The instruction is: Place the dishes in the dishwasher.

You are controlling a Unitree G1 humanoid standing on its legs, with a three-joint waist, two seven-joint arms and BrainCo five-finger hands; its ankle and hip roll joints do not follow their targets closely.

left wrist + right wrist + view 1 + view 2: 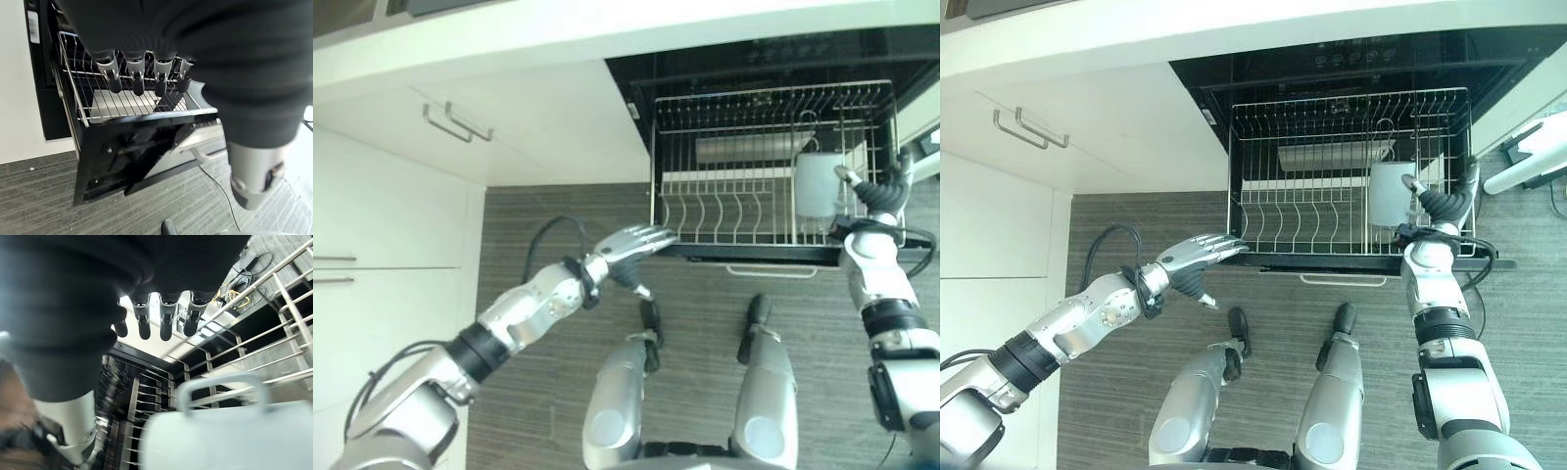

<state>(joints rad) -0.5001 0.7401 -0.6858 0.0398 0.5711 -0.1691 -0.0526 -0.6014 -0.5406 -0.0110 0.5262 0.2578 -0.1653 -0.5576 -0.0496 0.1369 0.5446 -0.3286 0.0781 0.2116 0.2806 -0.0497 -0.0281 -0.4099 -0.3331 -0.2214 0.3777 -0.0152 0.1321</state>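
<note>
The dishwasher's wire rack (734, 211) is pulled out over the open door (146, 147). A white mug (818, 183) stands in the rack's right part, its handle (220, 387) turned toward the rack's back. My right hand (881, 193) is right beside the mug at the rack's right edge, open, with its fingers (166, 318) straight and above the mug, not curled round it. My left hand (631, 245) hangs open by the rack's front left corner and holds nothing. Its fingers (137, 73) point at the rack wires.
White cabinets with bar handles (455, 122) stand to the left under a pale counter (607, 29). The door's handle (771, 271) juts out toward me over the grey wood-grain floor (705, 313). A white object (1528, 157) lies at the far right.
</note>
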